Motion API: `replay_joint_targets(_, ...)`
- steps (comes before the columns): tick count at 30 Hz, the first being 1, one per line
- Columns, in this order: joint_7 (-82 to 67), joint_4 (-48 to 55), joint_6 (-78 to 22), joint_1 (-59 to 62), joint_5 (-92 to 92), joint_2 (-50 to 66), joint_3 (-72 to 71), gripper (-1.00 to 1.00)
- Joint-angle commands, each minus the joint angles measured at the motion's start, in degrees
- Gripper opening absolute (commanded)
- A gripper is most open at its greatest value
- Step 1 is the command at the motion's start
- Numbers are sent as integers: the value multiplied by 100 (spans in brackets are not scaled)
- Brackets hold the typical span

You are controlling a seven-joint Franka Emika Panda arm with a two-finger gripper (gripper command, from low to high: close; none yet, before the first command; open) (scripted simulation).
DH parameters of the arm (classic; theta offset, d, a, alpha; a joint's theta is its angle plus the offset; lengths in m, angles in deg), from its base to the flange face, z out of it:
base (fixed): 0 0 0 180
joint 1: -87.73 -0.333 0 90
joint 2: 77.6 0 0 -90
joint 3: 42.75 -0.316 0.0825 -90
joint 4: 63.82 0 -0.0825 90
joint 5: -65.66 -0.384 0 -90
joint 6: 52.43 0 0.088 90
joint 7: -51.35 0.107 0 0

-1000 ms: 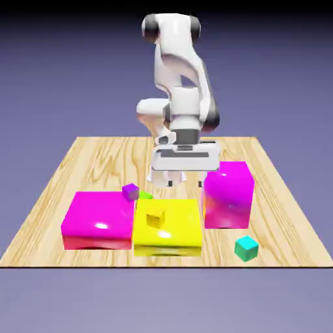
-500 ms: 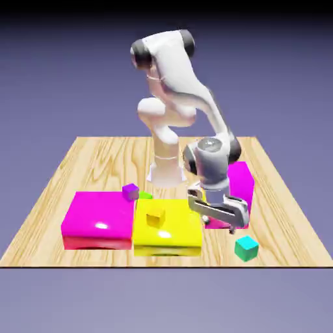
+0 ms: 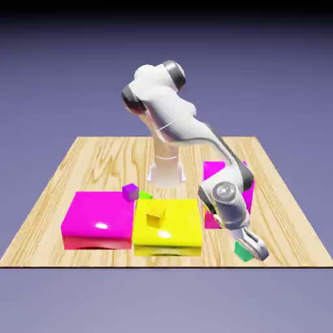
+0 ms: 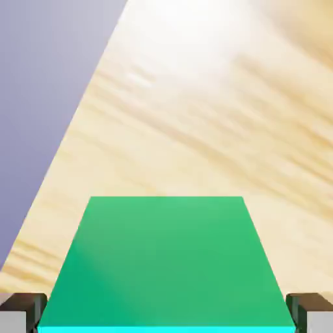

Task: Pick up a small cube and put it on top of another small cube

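Fingers straddling the teal cube, clamping it.

Exterior view: the gripper (image 3: pixel 252 250) is hanging over the teal cube (image 3: pixel 243 250) at the tabletop's (image 3: pixel 97 162) near right edge, hiding most of it; yellow cube (image 3: pixel 155 218) sitting well apart on the yellow block (image 3: pixel 170 227).
Hand view: cube (image 4: pixel 166 260) held between closed fingers (image 4: pixel 19 306), no clear gaps showing. Risk: off-centre grip twisting it.

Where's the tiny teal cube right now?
The tiny teal cube sits on the wooden table near its front edge, at the exterior view's right, before the tall magenta block; the white arm's gripper straddles it.
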Motion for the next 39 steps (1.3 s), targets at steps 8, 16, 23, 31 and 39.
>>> replay_joint_targets(8,-1240,238,-1172,49,-899,-1431,673,-100)
replay_joint_targets(16,-2815,-300,-2257,-157,-2038,-3008,2292,-100)
replay_joint_targets(23,-4162,-1098,-3240,-188,-3093,-4461,3688,-100)
replay_joint_targets(31,-4136,-1299,-3257,-95,-3125,-4500,3668,-100)
replay_joint_targets(39,-4332,-1778,-2236,-242,-3388,-3971,3520,100)
